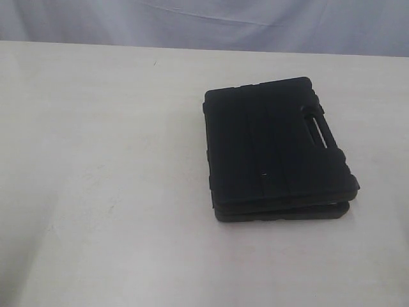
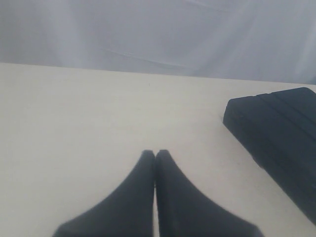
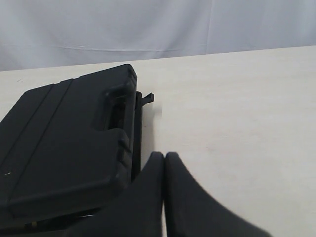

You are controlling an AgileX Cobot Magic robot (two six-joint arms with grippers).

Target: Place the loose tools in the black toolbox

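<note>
ribbed black plastic toolbox [image 1: 275,150] lid down, smooth cream table [image 1: 96,160], left gripper [image 2: 155,153] and right gripper [image 3: 164,155], tapered black tips pressed together

Cream table [image 1: 96,192], pale cloth backdrop [image 1: 192,19]

No text, label, brand, number or sign can be read in any of the views. The black toolbox [image 1: 275,147] shows only plain moulded plastic, and the tabletop [image 1: 96,160] has no writing.

Black toolbox [image 1: 268,147]: matt ribbed plastic. Table [image 1: 96,192]: smooth matt off-white. Backdrop [image 1: 192,22]: pale cloth.
</note>
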